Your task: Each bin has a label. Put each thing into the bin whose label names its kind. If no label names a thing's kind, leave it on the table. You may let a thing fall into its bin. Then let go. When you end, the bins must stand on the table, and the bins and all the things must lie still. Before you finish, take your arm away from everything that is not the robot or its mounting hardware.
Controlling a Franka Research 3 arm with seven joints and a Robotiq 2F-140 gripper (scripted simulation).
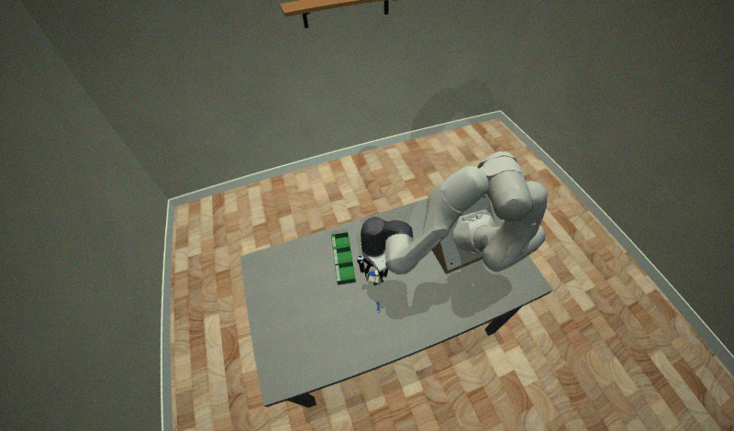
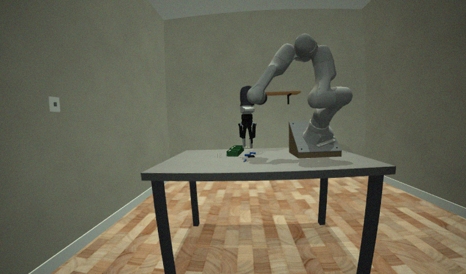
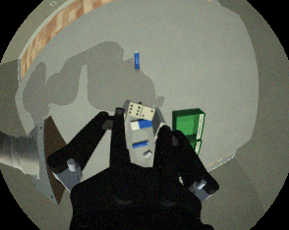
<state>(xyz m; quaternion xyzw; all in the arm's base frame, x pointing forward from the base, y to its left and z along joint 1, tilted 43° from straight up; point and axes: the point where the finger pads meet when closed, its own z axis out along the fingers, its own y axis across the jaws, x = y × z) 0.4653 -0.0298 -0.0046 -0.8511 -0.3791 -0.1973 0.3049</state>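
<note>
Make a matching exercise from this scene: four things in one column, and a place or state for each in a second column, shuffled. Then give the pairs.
Things:
1. green bins
2. cream domino
3. small blue piece
4. arm's wedge base

Places or states:
A. lying alone on the table, on the side of the gripper away from the bins
B. held between the gripper's fingers, off the table
C. standing in a row on the table beside the gripper
D. at the table's far side, under the arm

Pairs: 1-C, 2-B, 3-A, 4-D

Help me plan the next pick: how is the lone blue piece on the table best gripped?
Take the blue piece at mid-length, fingers across its narrow width, coming straight down. It lies flat, long and thin, apart from the bins.
</note>
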